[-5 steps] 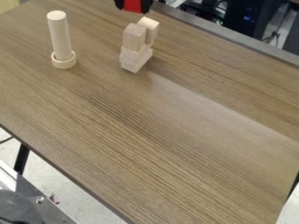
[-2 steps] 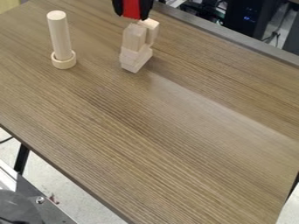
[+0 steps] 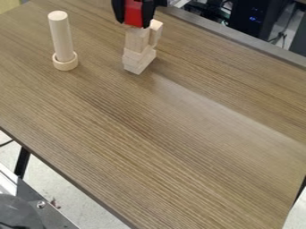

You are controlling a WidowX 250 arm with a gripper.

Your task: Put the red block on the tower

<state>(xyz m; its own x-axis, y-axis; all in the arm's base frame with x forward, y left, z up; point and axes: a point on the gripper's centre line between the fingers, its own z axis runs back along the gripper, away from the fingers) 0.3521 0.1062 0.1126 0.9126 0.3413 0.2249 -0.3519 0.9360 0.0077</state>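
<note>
At the top edge of the view, the end effector [image 3: 133, 22] hangs right over the tower [image 3: 137, 44] w/ the red block [image 3: 133, 12] pinched btwn its black fingers. They're only as far apart as the block is wide, one on each side, so def not open. Block's low end lines up w/ the top of the front upright block [image 3: 136, 39]; can't tell if it's touching or just above.

Main risk imo: pressing down too far. Those wood pieces look loose & narrow, so a hard push prob tips the front upright or skews the base blocks [image 3: 138, 62]. Other one is letting go too high or off-center, bc there's only a tiny top to land on, then the red one topples onto the surface [image 3: 179, 152]. Also the rear upright block [image 3: 156, 32] is v close to the fingers, so when they spread, one could bump it & take the whole stack w/ it. I'd go down slow, stop at first contact, open just a bit, then lift straight up. Wooden dowel [image 3: 61, 38] in its ring [image 3: 65, 65] is well off to the side, prob no issue tbh.
</note>
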